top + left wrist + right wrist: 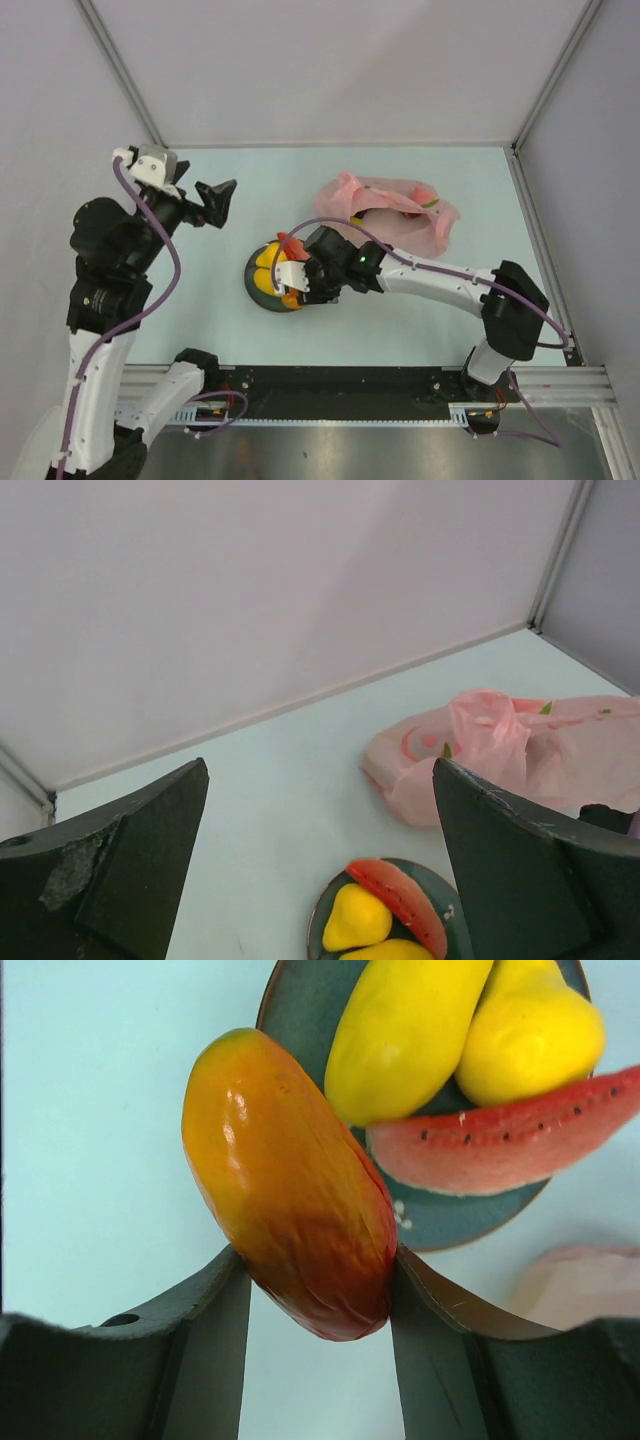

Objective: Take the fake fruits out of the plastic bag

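One orange-red mango (290, 1185), which I judge light, rigid and slippery, is pinched toward one end by my right gripper (318, 1260) at the plate (450, 1222) edge; left gripper (320, 770) wide apart, empty.

The left arm (105, 270) is seen folded upright at the left side, its wrist bent so that the left gripper (215, 200) is pointed rightward. Its jaws are spread wide, with nothing held between them. The right arm (450, 280) is stretched low and leftward from its base at the right, with the elbow bent near that base. The right gripper (290, 283) is angled downward, and its two fingers (215, 1340) are pressed against either side of a red-orange mango (290, 1210), gripped near one end.
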`<state>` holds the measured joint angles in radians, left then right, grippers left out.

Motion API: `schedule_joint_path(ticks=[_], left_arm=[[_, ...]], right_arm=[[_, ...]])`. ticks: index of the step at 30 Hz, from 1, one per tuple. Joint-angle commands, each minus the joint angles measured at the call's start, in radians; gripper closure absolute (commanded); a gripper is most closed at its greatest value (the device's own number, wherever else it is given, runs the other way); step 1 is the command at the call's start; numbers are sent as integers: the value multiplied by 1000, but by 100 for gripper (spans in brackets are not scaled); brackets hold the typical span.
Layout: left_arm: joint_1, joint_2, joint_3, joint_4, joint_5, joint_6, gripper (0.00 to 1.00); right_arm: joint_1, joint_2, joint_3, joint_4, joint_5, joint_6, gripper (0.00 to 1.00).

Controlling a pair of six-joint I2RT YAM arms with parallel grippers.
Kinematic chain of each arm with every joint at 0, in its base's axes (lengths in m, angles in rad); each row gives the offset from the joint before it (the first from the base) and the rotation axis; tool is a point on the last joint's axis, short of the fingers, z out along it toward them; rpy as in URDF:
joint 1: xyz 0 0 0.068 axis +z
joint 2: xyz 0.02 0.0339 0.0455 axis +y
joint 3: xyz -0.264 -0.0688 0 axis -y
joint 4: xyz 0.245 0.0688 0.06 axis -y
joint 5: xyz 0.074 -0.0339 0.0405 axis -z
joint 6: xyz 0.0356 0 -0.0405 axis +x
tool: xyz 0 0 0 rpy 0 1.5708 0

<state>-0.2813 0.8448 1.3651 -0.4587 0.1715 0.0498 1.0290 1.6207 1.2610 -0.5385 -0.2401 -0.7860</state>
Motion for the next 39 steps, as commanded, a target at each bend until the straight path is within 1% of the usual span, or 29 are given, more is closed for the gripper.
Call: schedule_joint_path(ticks=[1, 3, 10, 12, 13, 15, 18, 20, 21, 22, 24, 25, 27, 28, 34, 36, 39], left_arm=[[79, -51, -80, -61, 74, -11, 1], [111, -68, -96, -70, 85, -21, 1], [140, -112, -159, -49, 146, -44, 2], [143, -110, -167, -44, 157, -73, 2], [143, -112, -167, -43, 164, -77, 2], [145, -112, -169, -43, 169, -80, 2], [146, -112, -178, -38, 172, -82, 2], [146, -110, -185, -34, 177, -87, 2], [145, -110, -187, -34, 180, -90, 2], [146, -112, -190, -32, 183, -91, 2], [146, -105, -193, -29, 192, -96, 2], [146, -104, -196, -29, 195, -97, 2], [146, -101, -196, -26, 201, -100, 3], [146, -98, -196, -23, 203, -102, 3], [146, -93, -202, -11, 210, -105, 3], [146, -90, -199, -11, 215, -103, 3], [145, -84, -190, -12, 215, -105, 4]], right_arm=[[58, 62, 9, 195, 123, 134, 76], [84, 106, 17, 232, 142, 145, 75], [123, 209, 51, 313, 234, 165, 71], [121, 232, 69, 324, 239, 169, 70], [121, 240, 75, 322, 239, 171, 67], [120, 261, 92, 319, 239, 171, 64], [118, 284, 110, 322, 271, 192, 64], [118, 295, 117, 327, 278, 206, 57], [120, 295, 117, 334, 285, 212, 53], [120, 300, 117, 339, 289, 214, 45], [121, 301, 117, 341, 295, 214, 38], [121, 300, 115, 338, 297, 217, 31], [121, 297, 115, 331, 298, 217, 26], [124, 295, 115, 330, 297, 218, 22], [137, 252, 118, 319, 292, 237, 13], [144, 223, 124, 270, 282, 254, 9], [144, 134, 133, 161, 197, 274, 8]])
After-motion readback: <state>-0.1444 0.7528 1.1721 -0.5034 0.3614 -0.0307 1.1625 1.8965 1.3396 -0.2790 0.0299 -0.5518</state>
